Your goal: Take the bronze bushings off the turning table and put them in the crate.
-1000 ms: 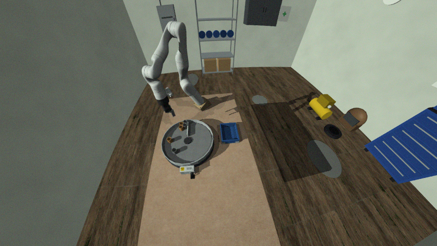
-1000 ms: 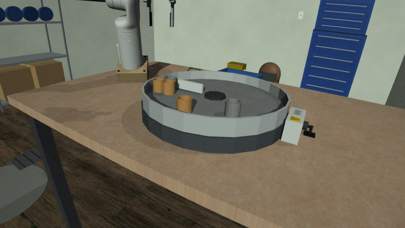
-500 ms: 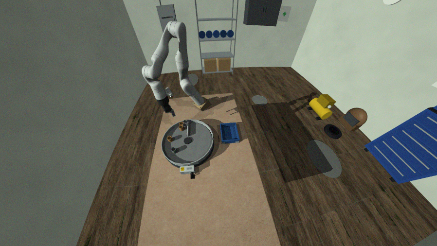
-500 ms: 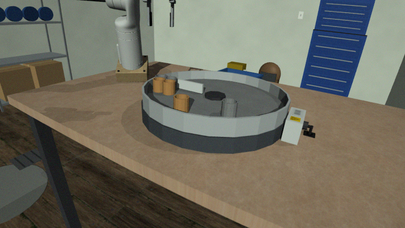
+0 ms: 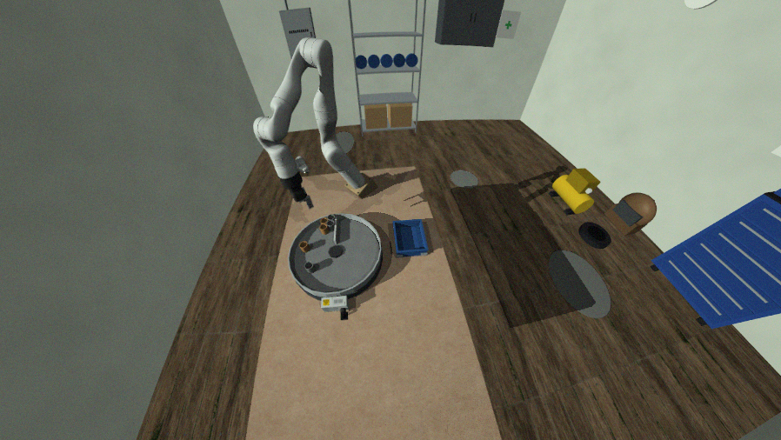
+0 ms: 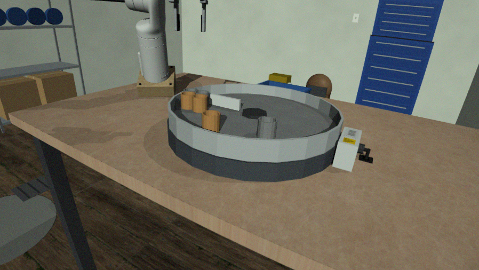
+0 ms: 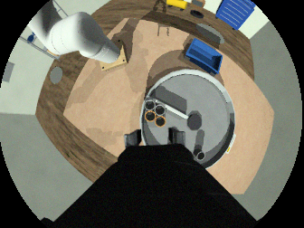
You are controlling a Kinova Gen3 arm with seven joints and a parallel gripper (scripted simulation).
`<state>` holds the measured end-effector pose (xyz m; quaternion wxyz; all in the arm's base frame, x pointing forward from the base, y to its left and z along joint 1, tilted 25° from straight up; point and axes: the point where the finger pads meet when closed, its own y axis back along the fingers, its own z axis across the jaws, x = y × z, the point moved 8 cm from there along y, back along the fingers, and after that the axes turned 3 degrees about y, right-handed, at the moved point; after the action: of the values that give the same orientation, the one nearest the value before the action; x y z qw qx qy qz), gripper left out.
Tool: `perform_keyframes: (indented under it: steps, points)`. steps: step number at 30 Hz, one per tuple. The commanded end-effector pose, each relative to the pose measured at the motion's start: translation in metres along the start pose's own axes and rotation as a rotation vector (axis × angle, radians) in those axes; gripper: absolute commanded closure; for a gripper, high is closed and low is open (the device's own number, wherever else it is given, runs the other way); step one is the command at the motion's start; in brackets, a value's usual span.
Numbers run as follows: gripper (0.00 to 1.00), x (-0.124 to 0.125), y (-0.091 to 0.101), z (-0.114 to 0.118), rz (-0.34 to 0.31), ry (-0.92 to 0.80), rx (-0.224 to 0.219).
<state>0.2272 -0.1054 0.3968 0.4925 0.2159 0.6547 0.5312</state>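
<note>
Viewed from the top, left to right, one bronze bushing [image 5: 303, 247] [image 6: 210, 121] stands upright on the left part of the turning table [image 5: 355, 256] [image 6: 261, 150] [image 7: 213, 104], apart from the others, and a lone steel bushing [image 5: 309, 265] [image 6: 266, 127] [image 7: 196, 156] stands at the turning table's near left. The gripper [image 5: 307, 203] [image 6: 190, 30] [image 7: 155, 134] hangs above and beyond the turning table's far left edge, its fingers spread wide with nothing between them. Inside the turning table's far left rim, two more bronze bushings [image 5: 323, 230] [image 6: 199, 103] [image 7: 160, 126] are bunched closely with two steel bushings [image 5: 331, 217] [image 6: 203, 93] [image 7: 159, 114]; whether they touch is hard to tell. Just right of that bunch, a pale straight bar [image 5: 336, 231] [image 6: 225, 102] [image 7: 175, 111] reaches from near the turning table's rim toward the dark hub [image 5: 336, 251] [image 6: 254, 112] [image 7: 194, 120] at its middle. A white box [image 5: 333, 303] [image 6: 346, 149] [image 7: 231, 144] with a yellow label sits at the turning table's near side. The arm's wooden base block [image 5: 351, 190] [image 6: 156, 90] [image 7: 107, 67] is beyond the turning table, and the blue crate [image 5: 410, 253] [image 6: 288, 86] [image 7: 201, 63] lies just to its right. All three bronze bushings are on the turning table.
</note>
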Motion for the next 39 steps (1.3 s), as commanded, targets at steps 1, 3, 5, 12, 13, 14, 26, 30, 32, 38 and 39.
perform_keyframes:
  steps: [1, 3, 5, 12, 13, 14, 26, 30, 32, 38, 39]
  points:
    - [0.0, -0.0002, 0.0003, 0.0002, -0.001, 0.0, 0.0]
    - [0.0, -0.0002, 0.0003, 0.0002, -0.001, 0.0, 0.0]
    - [0.0, -0.0002, 0.0003, 0.0002, -0.001, 0.0, 0.0]
    - [0.0, -0.0002, 0.0003, 0.0002, -0.001, 0.0, 0.0]
    - [0.0, -0.0002, 0.0003, 0.0002, -0.001, 0.0, 0.0]
    - [0.0, -0.0002, 0.0003, 0.0002, -0.001, 0.0, 0.0]
    - [0.0, -0.0002, 0.0003, 0.0002, -0.001, 0.0, 0.0]
    - [0.0, -0.0002, 0.0003, 0.0002, -0.001, 0.0, 0.0]
    - [0.0, -0.0002, 0.0003, 0.0002, -0.001, 0.0, 0.0]
    - [0.0, -0.0002, 0.0003, 0.0002, -0.001, 0.0, 0.0]
    - [0.0, -0.0002, 0.0003, 0.0002, -0.001, 0.0, 0.0]
